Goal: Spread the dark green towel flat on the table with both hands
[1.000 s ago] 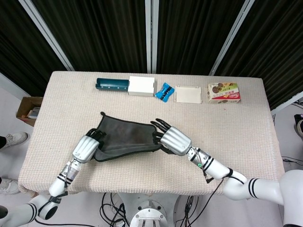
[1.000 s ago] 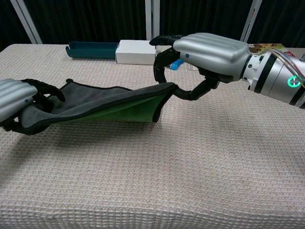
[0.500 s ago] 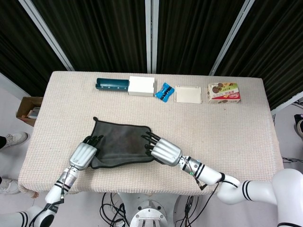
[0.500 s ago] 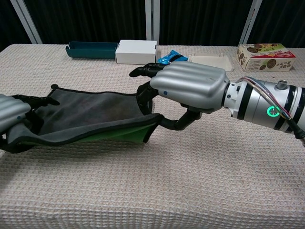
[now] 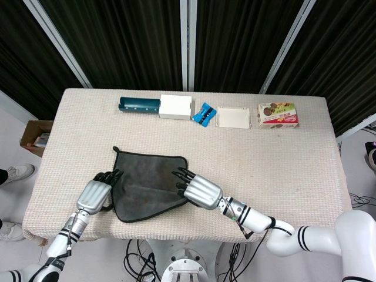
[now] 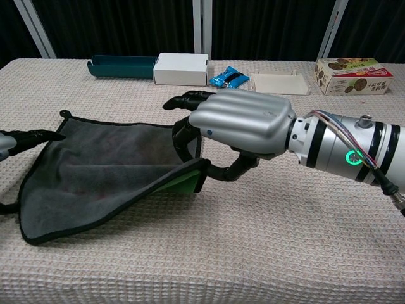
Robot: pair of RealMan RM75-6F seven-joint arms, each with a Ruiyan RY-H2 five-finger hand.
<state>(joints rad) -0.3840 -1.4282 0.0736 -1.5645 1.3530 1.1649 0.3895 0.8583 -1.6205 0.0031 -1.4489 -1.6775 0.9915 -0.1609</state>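
The dark green towel (image 5: pixel 144 183) lies mostly unfolded on the near left part of the table, grey side up. Its right near corner is lifted, so the green underside (image 6: pixel 180 184) shows. My right hand (image 5: pixel 197 189) grips that right edge, fingers on top and thumb under the fold (image 6: pixel 245 124). My left hand (image 5: pixel 94 194) is at the towel's left edge. In the chest view only its fingertips (image 6: pixel 28 135) show, lying over the edge with the thumb below it. The towel's near left corner (image 6: pixel 25 234) rests on the table.
Along the far edge stand a teal tray (image 5: pixel 140 106), a white box (image 5: pixel 175 106), a blue packet (image 5: pixel 204 114), a flat white box (image 5: pixel 234 117) and a biscuit box (image 5: pixel 278 114). A cardboard box (image 5: pixel 36 136) sits on the floor, left of the table.
Both hands have drawn the towel toward the near edge and slightly left. It has gone from a raised, folded hang to lying mostly open, and the left hand has slid further left.
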